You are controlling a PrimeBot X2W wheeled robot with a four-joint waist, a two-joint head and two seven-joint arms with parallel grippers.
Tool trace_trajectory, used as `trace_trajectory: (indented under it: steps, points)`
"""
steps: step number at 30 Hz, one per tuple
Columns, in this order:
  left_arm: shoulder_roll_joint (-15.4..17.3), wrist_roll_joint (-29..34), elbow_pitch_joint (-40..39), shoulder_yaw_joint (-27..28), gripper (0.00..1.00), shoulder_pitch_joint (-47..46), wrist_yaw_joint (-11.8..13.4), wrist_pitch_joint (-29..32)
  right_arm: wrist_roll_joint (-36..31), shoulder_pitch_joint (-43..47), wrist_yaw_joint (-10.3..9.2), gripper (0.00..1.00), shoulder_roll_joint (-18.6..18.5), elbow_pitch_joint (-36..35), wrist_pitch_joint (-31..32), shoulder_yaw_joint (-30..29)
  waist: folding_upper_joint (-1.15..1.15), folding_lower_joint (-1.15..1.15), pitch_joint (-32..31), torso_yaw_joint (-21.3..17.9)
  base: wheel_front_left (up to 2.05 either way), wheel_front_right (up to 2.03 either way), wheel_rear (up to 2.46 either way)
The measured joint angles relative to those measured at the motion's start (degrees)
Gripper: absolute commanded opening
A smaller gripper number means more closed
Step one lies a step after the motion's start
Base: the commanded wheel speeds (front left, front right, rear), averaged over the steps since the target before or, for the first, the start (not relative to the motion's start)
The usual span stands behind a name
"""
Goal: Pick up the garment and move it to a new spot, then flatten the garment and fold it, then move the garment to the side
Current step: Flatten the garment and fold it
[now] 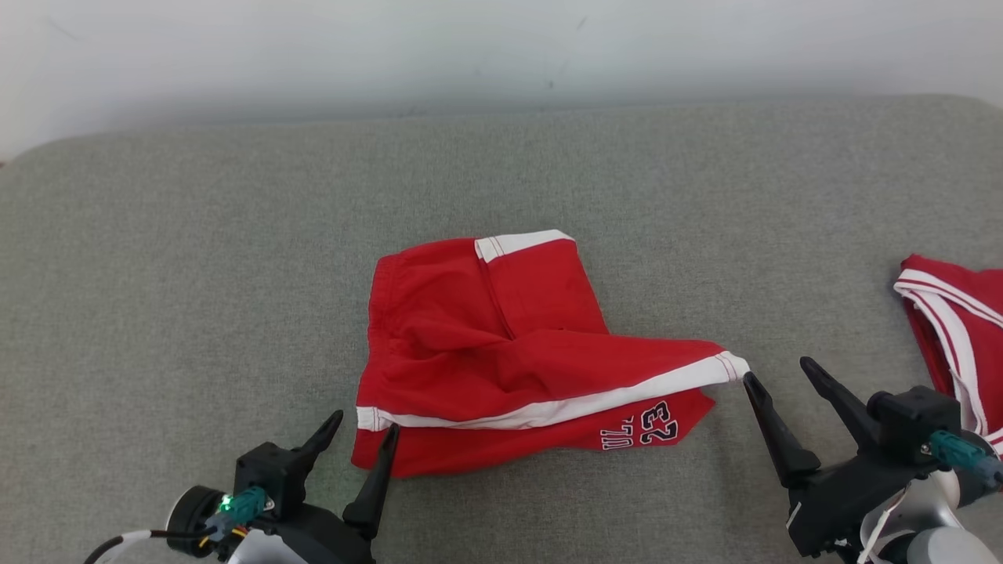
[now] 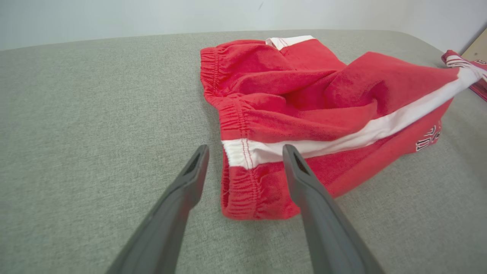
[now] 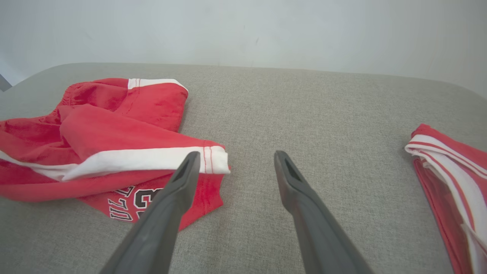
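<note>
Left tool [image 1: 366, 421] and right tool [image 1: 776, 370] wide, empty, at opposite ends of red shorts [image 1: 486, 345], perhaps touching.

The grey cushion [image 1: 196, 258] bears red shorts [image 1: 486, 345] and a striped garment [image 1: 960, 321].

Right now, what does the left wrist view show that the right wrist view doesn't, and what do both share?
Left wrist view: the open left hand at the gathered elastic waistband. Right wrist view: the open right hand beside the white-striped hem, plus part of the printed number. Both: the red shorts, the grey cushion, the pale wall, and a second red garment at the right edge.
</note>
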Motion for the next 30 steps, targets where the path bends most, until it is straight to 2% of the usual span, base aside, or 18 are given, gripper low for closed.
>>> trace_trajectory:
  steps: [10,11,12,13,14,21,30]
  points:
    - [-0.25,-1.32,1.78,0.1,1.0,-2.05,-0.08,-0.4,2.74,-4.22,0.0,1.0,-1.86,3.31,-1.03,3.76,0.0,0.0,3.8,0.77,0.0,0.0,0.0]
    - [-0.26,-1.47,1.88,-0.04,0.86,-2.24,-0.31,-0.4,3.2,-4.59,0.0,1.0,-1.93,3.64,-1.15,4.16,0.0,0.0,4.0,0.8,0.0,0.0,0.0]
    - [-0.34,-1.51,1.82,-0.19,0.46,-2.4,-0.49,-0.55,3.75,-4.94,0.0,0.42,-2.02,3.98,-1.3,4.61,0.0,0.0,4.19,0.83,0.0,0.0,0.0]
    - [-0.48,-1.52,1.77,-0.34,0.31,-2.56,-0.51,-0.94,3.93,-5.19,0.0,0.08,-2.24,4.23,-1.4,5.19,0.0,0.01,4.34,0.86,0.0,0.0,0.0]
    - [-0.59,-1.57,1.68,-0.53,0.0,-2.75,-0.6,-0.98,4.21,-5.35,0.0,0.0,-2.44,4.46,-1.51,5.47,0.0,0.01,4.43,0.91,0.0,0.0,0.0]
    - [-0.63,-1.85,-0.43,-0.7,0.0,-2.78,-0.49,-2.13,5.68,-5.93,0.0,0.0,-2.82,4.17,-3.37,5.22,0.0,0.0,4.53,1.21,0.0,0.0,0.0]
    - [0.4,-2.7,-7.46,1.48,0.0,-2.75,0.59,-3.32,5.98,-6.15,0.0,0.0,-1.4,-2.26,-7.05,0.89,0.0,0.0,3.43,0.76,0.0,0.0,0.0]
